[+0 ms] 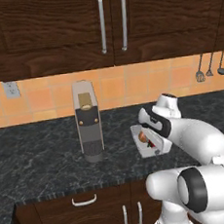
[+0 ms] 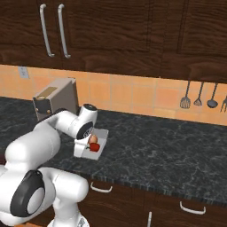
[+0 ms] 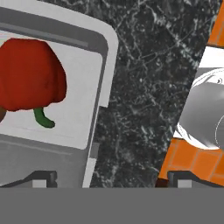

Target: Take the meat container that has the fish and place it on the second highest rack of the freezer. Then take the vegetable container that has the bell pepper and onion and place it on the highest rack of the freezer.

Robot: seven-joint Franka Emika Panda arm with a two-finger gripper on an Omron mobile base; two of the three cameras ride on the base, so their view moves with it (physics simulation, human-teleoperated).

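The vegetable container (image 1: 147, 143), a small white tray, sits on the dark speckled counter (image 1: 45, 160) in the left base view. The onion (image 1: 142, 137) shows inside it as a tan ball, with a bit of the red bell pepper (image 1: 149, 145) just beside it. The white arm (image 1: 195, 139) bends over the tray and hides its right side (the wrist is right on top of it). A tall grey coffee machine (image 1: 88, 121) stands to the left of the tray, well apart from it. Dark wood cupboards (image 1: 109, 21) hang above an orange tiled wall (image 1: 44, 99).

In the right base view, the tray (image 2: 101, 141) lies near the front of the counter (image 2: 168, 146). The onion (image 2: 93, 138) and the pepper (image 2: 94, 148) touch each other inside it. The arm's wrist (image 2: 84, 122) hangs just over the tray's left part. The coffee machine (image 2: 55, 102) stands behind the arm. Kitchen tools (image 2: 199, 99) hang on the wall far to the right.

In the hand view, the pepper (image 3: 30, 74) looks big and close, with its green stem (image 3: 43, 118) pointing down. It rests on the tray's white floor (image 3: 83, 105). The gripper (image 3: 109, 179) is spread wide, with one finger tip (image 3: 41, 178) over the tray and the other over the counter (image 3: 140, 78). It holds nothing.
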